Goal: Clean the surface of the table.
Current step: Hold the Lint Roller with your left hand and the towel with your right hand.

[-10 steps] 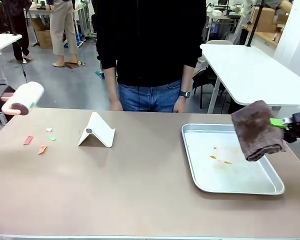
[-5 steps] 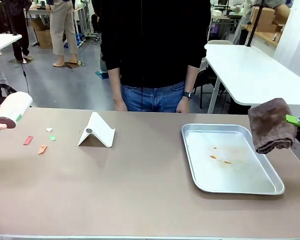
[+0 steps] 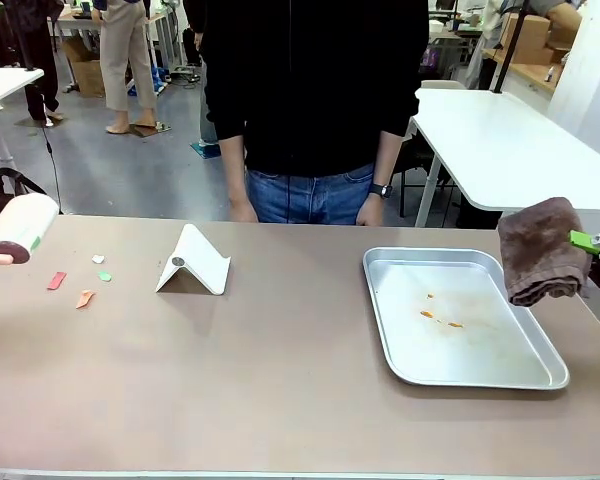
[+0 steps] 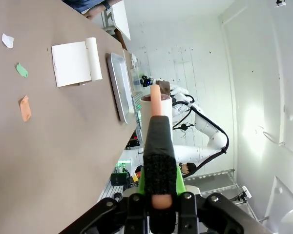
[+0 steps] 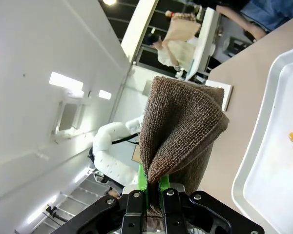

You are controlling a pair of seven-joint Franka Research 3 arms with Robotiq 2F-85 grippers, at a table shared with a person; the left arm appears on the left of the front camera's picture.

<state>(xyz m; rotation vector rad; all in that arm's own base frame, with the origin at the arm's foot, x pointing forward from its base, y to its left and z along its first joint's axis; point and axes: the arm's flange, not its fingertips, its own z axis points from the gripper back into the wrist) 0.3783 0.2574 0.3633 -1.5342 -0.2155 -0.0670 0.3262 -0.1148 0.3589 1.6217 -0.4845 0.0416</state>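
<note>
**Front view:** the tan surface (image 3: 280, 385) fills the foreground. Coloured scraps (image 3: 85, 298) lie near its left end, and the lint roller (image 3: 20, 228) hangs tilted just beyond them, raised off the top — poised, I judge, to roll them up. At the right end the right fingers (image 3: 583, 241) pinch a brown cloth (image 3: 542, 250), lifted near the far right corner of the metal tray (image 3: 370, 300), likely ready for wiping.

**Left wrist view:** the left fingers (image 4: 158, 146) are clenched on the roller's pink handle. The wrist is rolled, so the surface stands sideways.

**Right wrist view:** the green pads grasp the cloth's gathered edge — the arm is held aloft, and the folds stand free above the fingers.
</note>
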